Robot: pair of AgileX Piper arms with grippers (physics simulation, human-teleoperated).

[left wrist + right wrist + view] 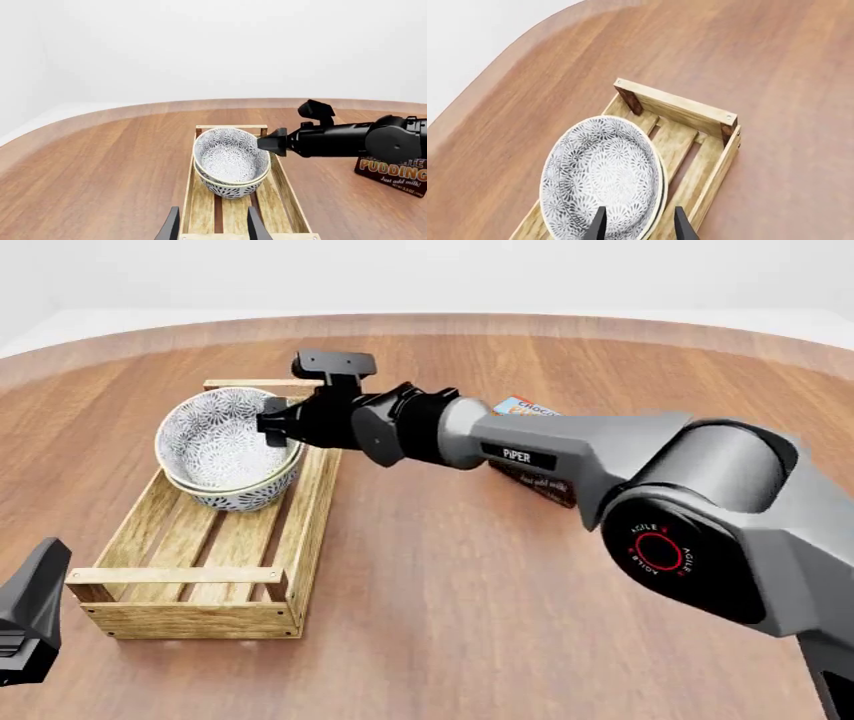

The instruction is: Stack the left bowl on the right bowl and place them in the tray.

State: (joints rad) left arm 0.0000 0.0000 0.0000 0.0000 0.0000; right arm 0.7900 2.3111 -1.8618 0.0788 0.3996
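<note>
Two nested bowls (224, 455) sit tilted at the far end of the tray (187, 595), beyond the parted, empty left gripper (211, 225), with the right gripper (274, 422), fingers spread astride their rim, apparently releasing them; pudding box (534, 475) behind

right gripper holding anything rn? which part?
The right gripper straddles the rim of the stacked bowls in the tray, on the side nearest the arm; whether it grips cannot be told. The left gripper holds nothing.
</note>
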